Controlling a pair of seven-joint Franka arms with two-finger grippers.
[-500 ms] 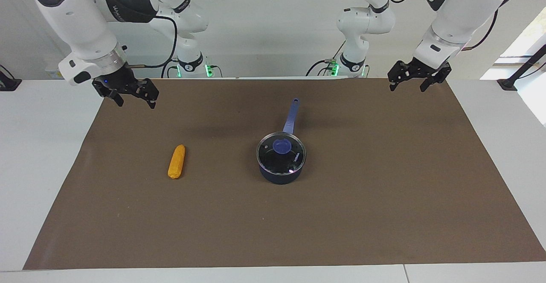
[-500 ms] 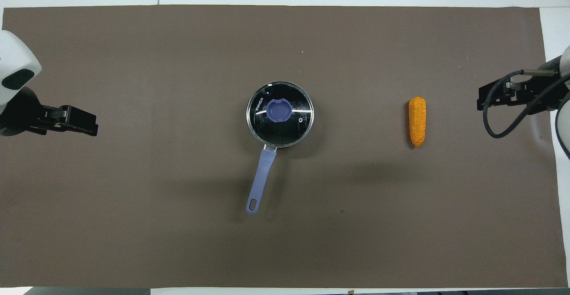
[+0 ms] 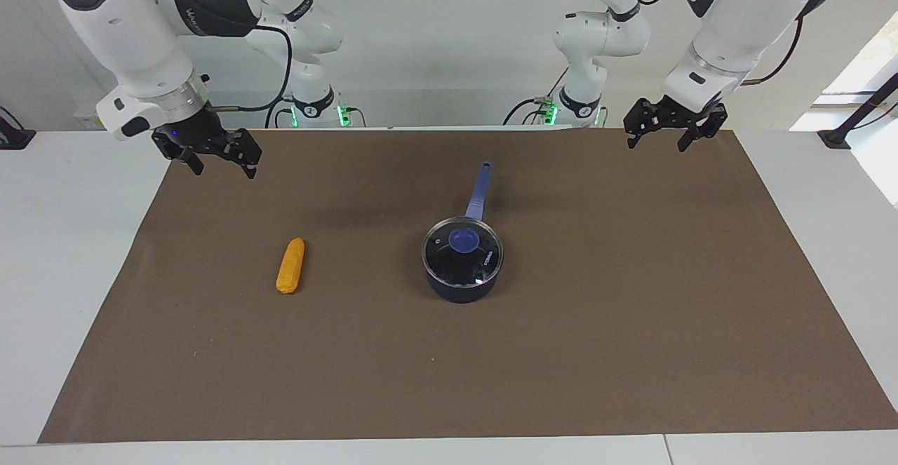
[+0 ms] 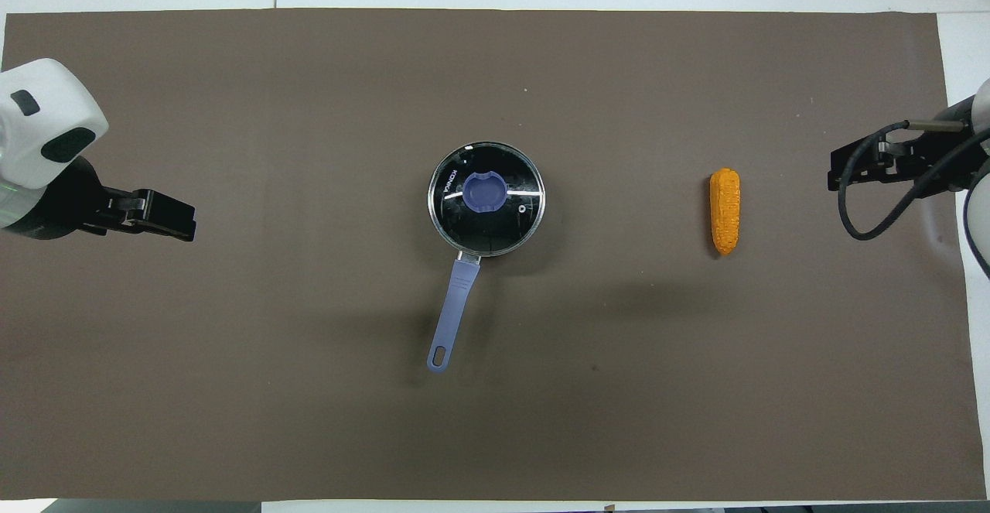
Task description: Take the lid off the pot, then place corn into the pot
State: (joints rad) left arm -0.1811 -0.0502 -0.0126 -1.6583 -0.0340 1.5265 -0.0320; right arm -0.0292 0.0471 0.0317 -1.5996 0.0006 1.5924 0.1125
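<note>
With 1 lid on 1 pot, 1 corn beside.

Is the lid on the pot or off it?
On. The lid sits flat on the pot, its blue knob up. Neither gripper is near it.

- Lighting even and fairly bright in both views; diffuse, from above.
- Brown mat reads matte, no glare on it.
- Soft, broad shadows on the mat nearer to the robots than the pot, edges blurred.
- Lid: thin bright streaks of reflected light across the glass in the overhead view; small bright glint at the rim in the facing view.
- Bright window patch at the facing view's edge, washed out.
- Focus sharp across both frames; no motion blur.
</note>
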